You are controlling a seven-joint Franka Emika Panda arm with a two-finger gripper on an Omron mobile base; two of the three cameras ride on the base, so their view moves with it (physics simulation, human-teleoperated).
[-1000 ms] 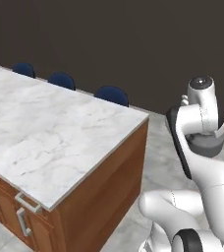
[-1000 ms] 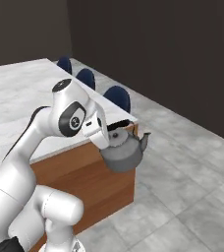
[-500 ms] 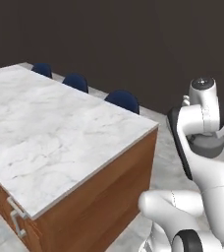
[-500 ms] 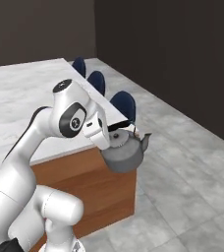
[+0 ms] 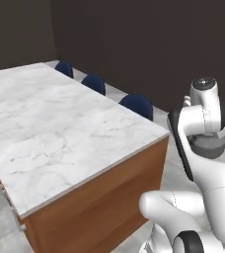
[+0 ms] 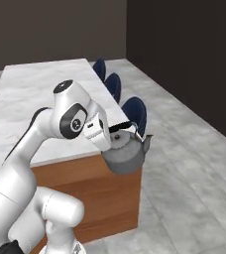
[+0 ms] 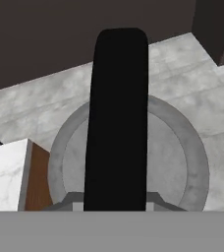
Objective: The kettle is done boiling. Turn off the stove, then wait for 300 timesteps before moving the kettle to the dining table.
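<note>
The kettle [image 6: 127, 155] is off the stove and up in the air, hanging from the tool [image 6: 116, 133], which is clamped shut on its black arched handle [image 7: 116, 118]. From the right side of the robot you can see the grey body of the kettle dangling just past the corner of the dining table [image 6: 40, 94], over the tiled floor [image 6: 194, 163] and not over the marble. Its base sits a little below the level of the worktop edge, close beside the brown wood end panel. The spout points away from the arm, out toward the open floor.

Looking down along the hand, the handle runs straight up the middle with the round lid and body beneath it, and a slice of the marble corner [image 7: 3, 170] shows off to one side. That fits the kettle being beside the table, not above it.

Three blue chairs [image 5: 136, 105] line the far long edge of the table.

I would say the lift is done, the carry is still going on and the job is well on. What is left is to raise the kettle above the marble, bring it in over the top, lower it until it stands, and let go. Whether the stove is off cannot be judged from here.
</note>
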